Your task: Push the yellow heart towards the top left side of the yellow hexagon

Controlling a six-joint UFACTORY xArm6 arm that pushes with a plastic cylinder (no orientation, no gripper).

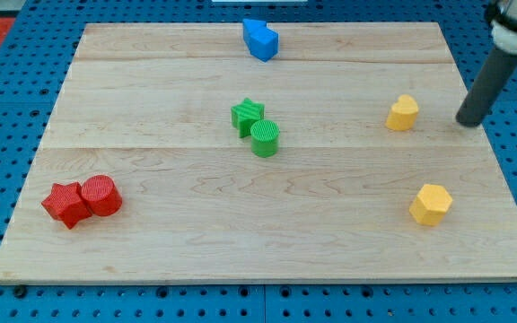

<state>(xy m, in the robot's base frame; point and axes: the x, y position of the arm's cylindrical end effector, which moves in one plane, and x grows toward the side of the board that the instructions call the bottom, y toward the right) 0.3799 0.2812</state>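
The yellow heart (403, 113) lies on the wooden board at the view's right, in the upper half. The yellow hexagon (431, 204) lies below it and slightly to the right, near the view's lower right. The dark rod comes down from the view's top right corner, and my tip (468, 121) rests on the board to the right of the yellow heart, a short gap away, not touching it. The tip is well above the hexagon.
A blue block (260, 39) sits at the top middle edge. A green star (247, 116) and a green cylinder (265, 138) touch at the centre. A red star (65, 205) and a red cylinder (101, 195) touch at the lower left. The board's right edge (492, 135) is close to the tip.
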